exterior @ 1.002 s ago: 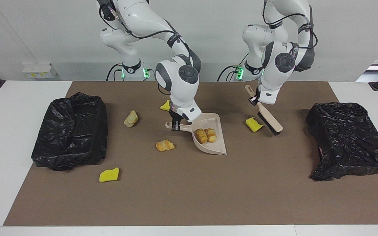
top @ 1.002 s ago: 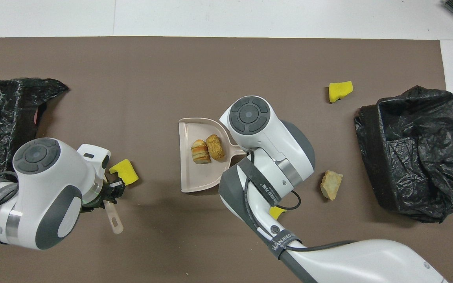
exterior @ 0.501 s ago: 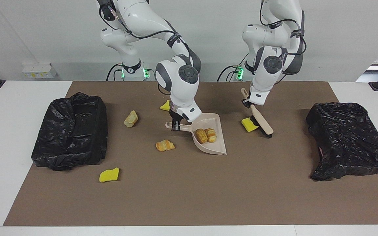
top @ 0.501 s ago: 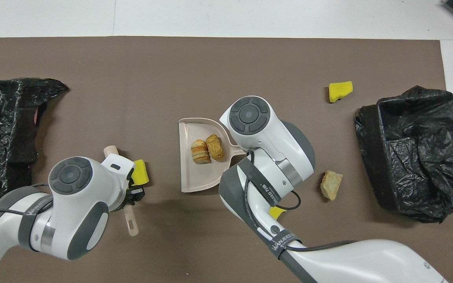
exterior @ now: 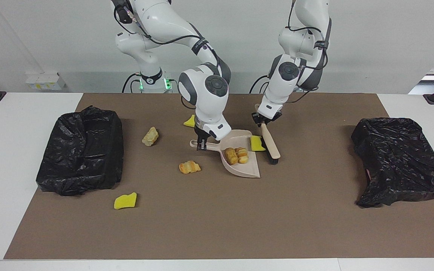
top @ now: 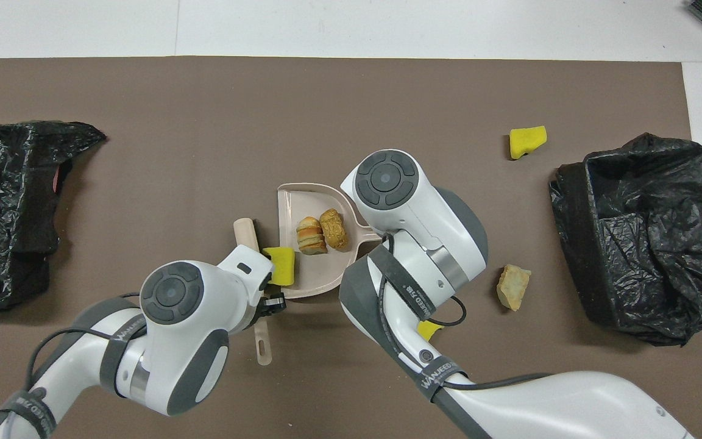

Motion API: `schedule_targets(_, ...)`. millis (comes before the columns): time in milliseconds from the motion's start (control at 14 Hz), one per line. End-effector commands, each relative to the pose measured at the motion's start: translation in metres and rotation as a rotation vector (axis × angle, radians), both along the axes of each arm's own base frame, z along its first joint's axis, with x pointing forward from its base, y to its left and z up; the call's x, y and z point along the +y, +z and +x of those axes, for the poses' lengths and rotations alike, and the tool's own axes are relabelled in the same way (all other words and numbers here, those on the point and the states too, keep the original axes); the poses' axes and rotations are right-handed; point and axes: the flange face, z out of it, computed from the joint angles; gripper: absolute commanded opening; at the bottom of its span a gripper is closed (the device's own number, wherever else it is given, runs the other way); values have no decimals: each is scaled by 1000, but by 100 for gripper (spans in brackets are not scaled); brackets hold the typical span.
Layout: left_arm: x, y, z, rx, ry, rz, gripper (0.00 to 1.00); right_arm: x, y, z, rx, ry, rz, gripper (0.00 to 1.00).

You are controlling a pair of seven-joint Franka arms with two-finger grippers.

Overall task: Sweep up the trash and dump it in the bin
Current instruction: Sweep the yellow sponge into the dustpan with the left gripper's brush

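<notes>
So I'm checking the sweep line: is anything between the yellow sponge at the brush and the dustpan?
Nothing visible. The yellow sponge sits right at the dustpan mouth, the brush against it, two bread lumps deeper inside.

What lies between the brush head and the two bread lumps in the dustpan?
A yellow sponge scrap, at the dustpan's open edge, lies between the brush and bread lumps, clearest in the facing view.

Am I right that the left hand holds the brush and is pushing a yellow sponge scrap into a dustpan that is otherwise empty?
Not quite: the dustpan already holds two bread lumps, as the overhead view shows. The left hand does hold the brush against the yellow sponge scrap.
</notes>
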Motion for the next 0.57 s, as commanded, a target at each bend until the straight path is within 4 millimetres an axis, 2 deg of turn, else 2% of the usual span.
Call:
schedule_targets(0, -41, 8, -19, -17, -98, -39, 0, -1, -5, -1, -16, -29, 1, 0)
schedule_targets(72, -43, 9, -20, -20, -102, -41, 0, -5, -7, 0, -13, -33, -3, 0)
schedule_targets(215, -31, 8, -12, -14, -93, -39, 0, -8, -7, 2, -13, -39, -1, 0)
schedule_targets(501, 20, 0, 20, 4, 24, -16, 0, -9, -7, 6, -29, -46, 17, 0)
